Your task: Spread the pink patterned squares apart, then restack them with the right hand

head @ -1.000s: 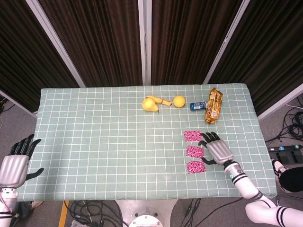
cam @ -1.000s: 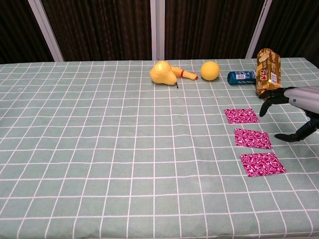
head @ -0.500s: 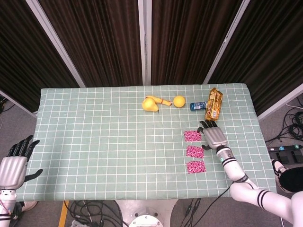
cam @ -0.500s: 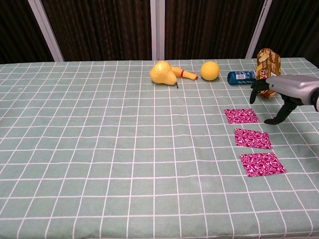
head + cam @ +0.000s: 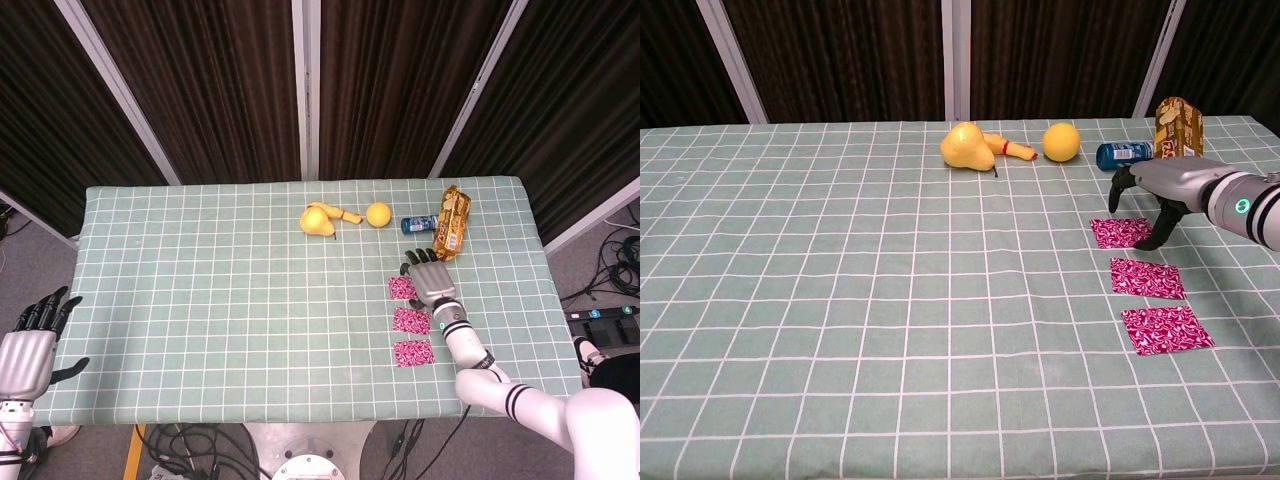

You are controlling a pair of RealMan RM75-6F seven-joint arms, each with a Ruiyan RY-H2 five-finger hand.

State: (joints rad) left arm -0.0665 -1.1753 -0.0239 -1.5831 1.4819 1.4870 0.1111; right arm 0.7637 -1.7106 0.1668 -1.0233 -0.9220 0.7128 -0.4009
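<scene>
Dark curtains back the checked green table [image 5: 200,300], where the right hand [image 5: 1155,195] has swung inward to hover over the farthest pink square [image 5: 1120,233], fingers spread and holding nothing. The middle square [image 5: 1147,278] and nearest square [image 5: 1167,329] lie apart to the left of its wrist, so spreading looks finished and restacking seems about to begin. Far off, the left hand [image 5: 28,350] hangs open and empty beside the table edge.

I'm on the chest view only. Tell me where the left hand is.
Observer: The left hand is off the table's near-left corner, fingers apart, holding nothing.
Operator: Report the snack packet; I only see its top behind the right hand.
Observer: The head view shows the whole snack packet, lying lengthwise near the table's far right edge.
Operator: Say how the right hand sits over the squares.
Observer: From above, the right hand covers the right part of the farthest pink square.
</scene>
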